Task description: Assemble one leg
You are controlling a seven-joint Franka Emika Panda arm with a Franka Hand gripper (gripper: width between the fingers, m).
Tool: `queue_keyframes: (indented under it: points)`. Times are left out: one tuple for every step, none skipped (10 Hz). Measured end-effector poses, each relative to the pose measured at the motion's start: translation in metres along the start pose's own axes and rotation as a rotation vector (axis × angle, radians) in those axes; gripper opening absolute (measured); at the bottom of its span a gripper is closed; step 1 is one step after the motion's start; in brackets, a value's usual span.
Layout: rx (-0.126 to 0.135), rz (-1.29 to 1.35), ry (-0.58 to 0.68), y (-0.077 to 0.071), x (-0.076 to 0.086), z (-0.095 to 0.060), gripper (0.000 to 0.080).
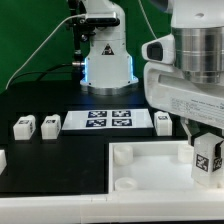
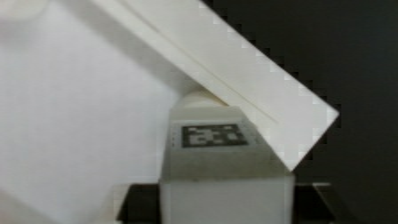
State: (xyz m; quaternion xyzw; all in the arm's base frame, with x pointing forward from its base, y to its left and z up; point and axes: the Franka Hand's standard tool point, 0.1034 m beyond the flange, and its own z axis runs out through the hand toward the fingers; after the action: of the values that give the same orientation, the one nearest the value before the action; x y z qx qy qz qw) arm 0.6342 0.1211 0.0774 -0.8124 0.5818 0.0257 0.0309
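My gripper (image 1: 206,148) is shut on a leg (image 1: 207,160), a small white post with a black-and-white tag on its face. It holds the leg upright at the corner of the large white tray (image 1: 150,150) on the exterior view's right. In the wrist view the leg (image 2: 222,150) stands between my dark fingers (image 2: 143,202), its end against the tray's raised rim (image 2: 249,75). I cannot tell whether it touches the tray. The gripper (image 2: 222,208) hides the leg's held end.
Three loose legs lie on the black table: two on the exterior view's left (image 1: 24,126) (image 1: 50,123) and one beside the arm (image 1: 162,121). The marker board (image 1: 108,120) lies between them. The robot base (image 1: 105,55) stands behind. A white part (image 1: 2,157) shows at the left edge.
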Motion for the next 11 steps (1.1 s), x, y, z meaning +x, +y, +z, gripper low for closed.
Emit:
queue_keyframes:
  points:
    - [0.018, 0.21, -0.007, -0.0007, -0.0008, 0.0003, 0.0296]
    - [0.028, 0.338, -0.022, -0.0007, 0.0, 0.0004, 0.0296]
    - [0.033, 0.413, -0.03, -0.0008, 0.0001, 0.0006, 0.0296]
    - [0.033, 0.406, -0.03, -0.0012, -0.0018, 0.0004, 0.0296]
    - [0.033, 0.378, -0.029, -0.0011, -0.0014, 0.0005, 0.0296]
    - [0.031, 0.304, -0.028, -0.0001, -0.0021, 0.0026, 0.038]
    - [0.026, 0.18, -0.027, 0.0031, -0.0026, 0.0066, 0.038]
    - [0.028, 0.007, -0.023, 0.0036, -0.0005, 0.007, 0.0565]
    - [0.031, -0.2, -0.02, 0.0037, 0.0025, 0.0065, 0.0633]
    - [0.032, -0.329, -0.014, 0.0031, 0.0019, 0.0053, 0.0645]
    - [0.035, -0.408, -0.011, 0.0022, -0.0012, 0.0038, 0.0645]
